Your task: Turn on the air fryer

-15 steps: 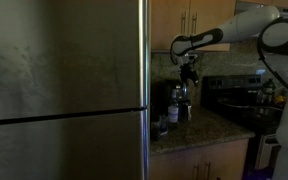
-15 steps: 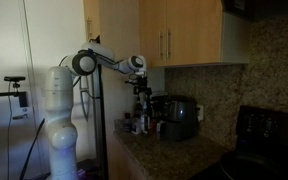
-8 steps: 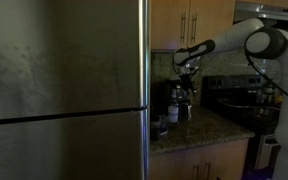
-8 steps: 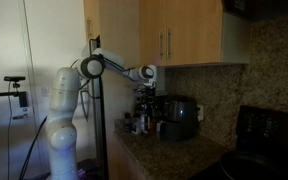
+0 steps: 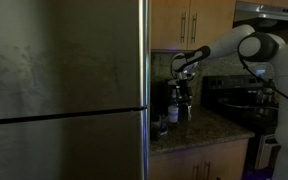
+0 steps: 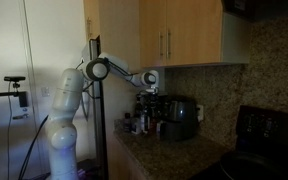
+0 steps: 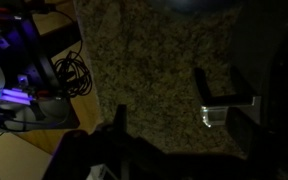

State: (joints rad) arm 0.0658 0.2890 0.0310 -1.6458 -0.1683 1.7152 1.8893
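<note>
In the wrist view, the hand (image 7: pixel 184 140) showed dark fingers spread apart along the lower edge, over the speckled tabletop (image 7: pixel 144 60). In an exterior view, the black air fryer (image 6: pixel 181 118) stood right of centre on the tabletop, just beside the hand.

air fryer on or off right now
Cannot tell: the air fryer looks dark, but it is too small and dim to show any light or dial.

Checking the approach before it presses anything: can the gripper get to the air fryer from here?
Probably yes: the gripper hangs close beside the air fryer, below the cabinets, and nothing visibly stands between them.
</note>
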